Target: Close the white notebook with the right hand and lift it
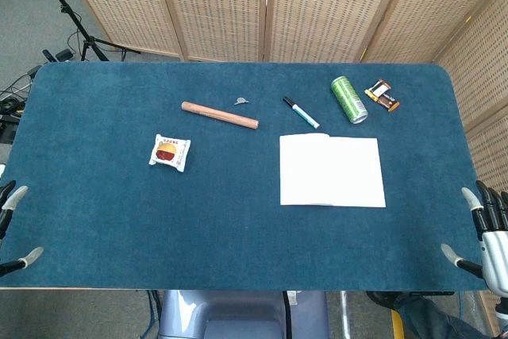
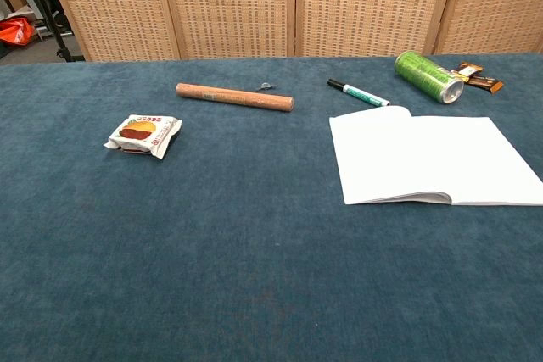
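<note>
The white notebook point(image 1: 331, 171) point(image 2: 433, 158) lies open and flat on the blue table, right of centre. My right hand point(image 1: 486, 232) is at the table's front right corner in the head view, well to the right of the notebook and nearer me, with its fingers spread and nothing in them. My left hand point(image 1: 11, 228) shows only as fingertips at the front left edge, fingers apart and empty. The chest view shows neither hand.
Behind the notebook lie a marker pen point(image 1: 301, 113) point(image 2: 358, 93), a green can point(image 1: 349, 99) point(image 2: 428, 76) on its side and a snack bar point(image 1: 382, 94). A wooden rolling pin point(image 1: 220, 115), a small metal clip point(image 1: 241, 101) and a snack packet point(image 1: 170, 152) lie to the left.
</note>
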